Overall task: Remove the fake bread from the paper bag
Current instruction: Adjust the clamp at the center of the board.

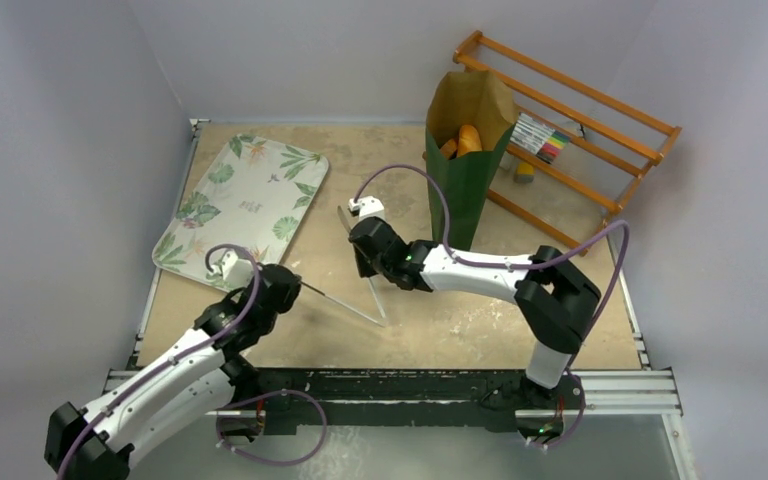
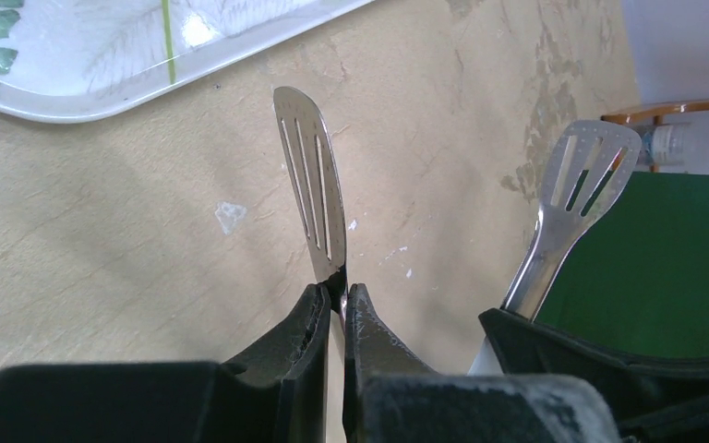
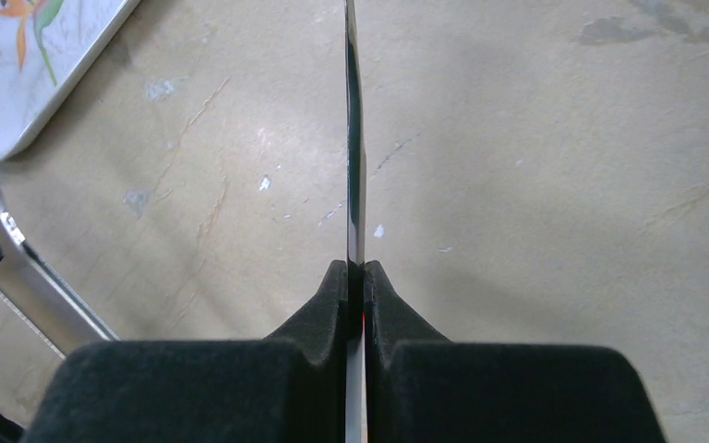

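Seemingly tongs, mid-gap between tray edge and paper bag

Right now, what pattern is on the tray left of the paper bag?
White tray with green leaves and orange flowers; clearest in the top external view.

Small work cell: plain pale walls around a worn table.
Grey-lilac walls close in at 9, 12 and 3 o'clock. The beige tabletop is scuffed and patchy. An orange wooden rack sits at 2 o'clock. A metal rail edges the table at 6 o'clock. Light is soft, even.
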